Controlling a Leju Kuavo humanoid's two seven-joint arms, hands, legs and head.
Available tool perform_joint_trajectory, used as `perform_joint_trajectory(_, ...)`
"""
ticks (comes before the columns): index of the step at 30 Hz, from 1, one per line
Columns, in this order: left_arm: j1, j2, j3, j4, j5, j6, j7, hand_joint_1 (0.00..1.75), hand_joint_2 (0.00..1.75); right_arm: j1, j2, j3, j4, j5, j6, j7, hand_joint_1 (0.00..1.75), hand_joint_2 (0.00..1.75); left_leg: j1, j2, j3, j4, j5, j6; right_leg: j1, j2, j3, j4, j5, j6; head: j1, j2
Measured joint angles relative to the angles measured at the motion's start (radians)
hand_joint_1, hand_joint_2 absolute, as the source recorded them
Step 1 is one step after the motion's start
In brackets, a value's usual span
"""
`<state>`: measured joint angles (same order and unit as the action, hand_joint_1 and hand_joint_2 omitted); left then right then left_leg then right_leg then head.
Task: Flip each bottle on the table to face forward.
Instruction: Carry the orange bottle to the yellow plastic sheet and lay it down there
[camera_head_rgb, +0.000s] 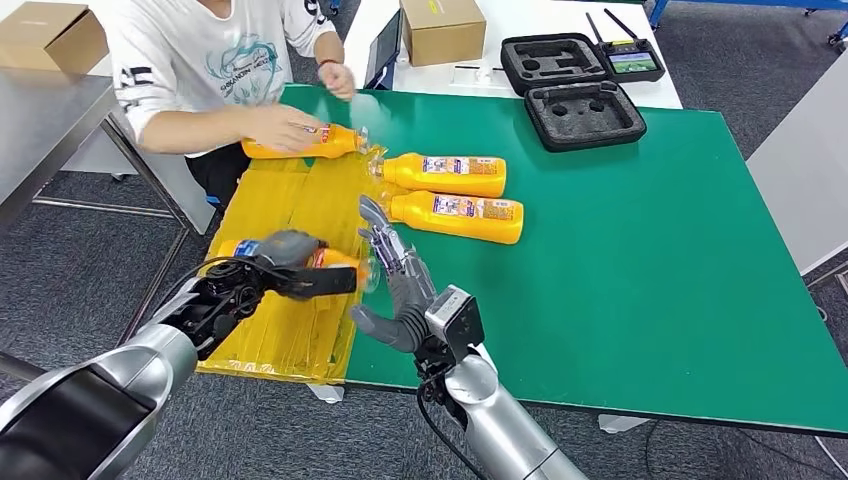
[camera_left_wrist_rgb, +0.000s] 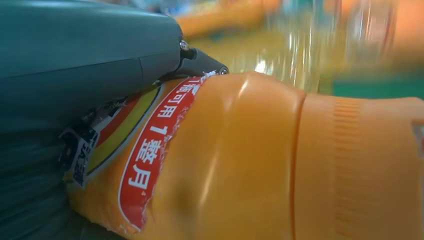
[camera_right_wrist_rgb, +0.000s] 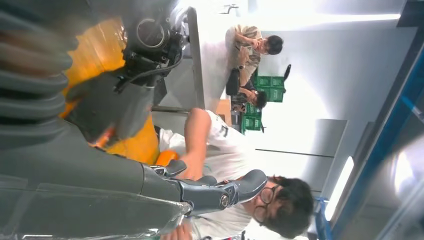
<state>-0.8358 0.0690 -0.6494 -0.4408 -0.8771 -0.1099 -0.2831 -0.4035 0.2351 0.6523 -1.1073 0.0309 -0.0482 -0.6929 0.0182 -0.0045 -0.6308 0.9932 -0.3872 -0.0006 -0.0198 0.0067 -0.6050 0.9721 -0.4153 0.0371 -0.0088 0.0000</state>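
Left hand (camera_head_rgb: 285, 262) grips an orange bottle (camera_head_rgb: 335, 262) lying sideways above the yellow plastic sheet (camera_head_rgb: 270, 330), at the table's near-left corner. Left wrist view brings this bottle (camera_left_wrist_rgb: 240, 165) in close: thick grey thumb pressed over its red-bordered label, ribbed orange cap end pointing away from the hand, details the head view is too far off to give. Right hand (camera_head_rgb: 395, 285) holds nothing, fingers spread and reaching forward just beside the held bottle's cap end; whether they touch it cannot be told. Right wrist view shows those fingers (camera_right_wrist_rgb: 215, 192) extended, with the left hand and orange bottle beyond. Further out on the green table (camera_head_rgb: 640, 260), two more orange bottles lie on their sides, parallel and close together, labels up: a nearer one (camera_head_rgb: 458, 217) and a farther one (camera_head_rgb: 445, 174). A person (camera_head_rgb: 205, 60) at the far-left edge rests a hand on a fourth bottle (camera_head_rgb: 300, 145) on the yellow sheet. One open black foam-lined case sits at the far edge. Broad bare green surface lies to the right of the bottles; the left edge is crowded by sheet, person and arm.
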Motion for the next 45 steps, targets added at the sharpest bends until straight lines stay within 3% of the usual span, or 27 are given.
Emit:
perform_joint_trajectory(11, -0.051, -0.003, -0.057, 0.062, 0.026, -0.222, -0.044, 1.74, 1.75, -0.022, 0.012, 0.0, 0.067, -0.011, 0.013, -0.002, 0.0, 1.75, 0.0, 0.0, 0.0, 0.0, 0.0, 0.0, 0.0, 0.0, 0.001, 0.0, 0.0, 0.0, 0.0, 0.0)
perform_joint_trajectory(12, -0.056, -0.002, -0.058, 0.066, 0.035, -0.243, -0.052, 1.39, 1.75, -0.023, 0.014, 0.001, 0.073, -0.011, 0.015, -0.003, 0.0, 1.75, 0.0, 0.0, 0.0, 0.0, 0.0, 0.0, 0.0, 0.0, 0.001, 0.0, 0.0, 0.0, 0.0, 0.0)
perform_joint_trajectory(15, -0.062, -0.001, -0.059, 0.072, 0.062, -0.284, -0.073, 0.09, 1.75, -0.028, 0.017, 0.002, 0.087, -0.011, 0.021, -0.003, 0.0, 1.75, 0.0, -0.001, 0.0, 0.0, 0.0, 0.0, 0.0, 0.0, 0.001, 0.0, 0.0, 0.0, 0.0, 0.0)
perform_joint_trajectory(16, -0.062, 0.0, -0.059, 0.074, 0.073, -0.297, -0.081, 0.0, 1.75, -0.03, 0.019, 0.003, 0.092, -0.011, 0.023, -0.003, 0.0, 1.75, 0.0, -0.001, 0.0, 0.0, 0.0, 0.0, 0.0, 0.0, 0.001, 0.0, 0.0, 0.0, 0.0, 0.0)
perform_joint_trajectory(17, -0.062, 0.001, -0.058, 0.076, 0.086, -0.311, -0.09, 0.0, 1.75, -0.031, 0.021, 0.004, 0.097, -0.011, 0.024, -0.003, 0.0, 1.75, 0.0, -0.001, 0.0, 0.0, 0.0, 0.0, 0.0, 0.0, 0.001, 0.0, 0.0, 0.0, 0.0, 0.0)
perform_joint_trajectory(21, -0.059, 0.005, -0.045, 0.081, 0.138, -0.357, -0.124, 0.0, 0.0, -0.036, 0.026, 0.007, 0.114, -0.011, 0.026, -0.003, 0.0, 1.75, 0.0, -0.001, 0.0, 0.0, 0.0, 0.0, 0.0, 0.0, 0.001, 0.0, 0.0, 0.0, 0.0, 0.0)
perform_joint_trajectory(25, -0.055, 0.008, -0.023, 0.085, 0.177, -0.381, -0.141, 0.0, 0.0, -0.041, 0.032, 0.016, 0.132, -0.011, 0.028, -0.003, 0.0, 1.75, 0.0, -0.001, 0.0, 0.0, 0.0, 0.0, 0.0, 0.0, 0.002, 0.0, 0.0, 0.0, 0.0, 0.0)
perform_joint_trajectory(45, -0.034, 0.017, -0.003, 0.084, 0.208, -0.311, -0.14, 0.0, 0.0, -0.044, 0.038, 0.023, 0.149, -0.013, 0.022, 0.014, 0.0, 1.75, 0.0, -0.001, 0.003, 0.0, 0.0, 0.0, 0.0, -0.001, 0.004, 0.0, 0.0, 0.0, 0.0, 0.0)
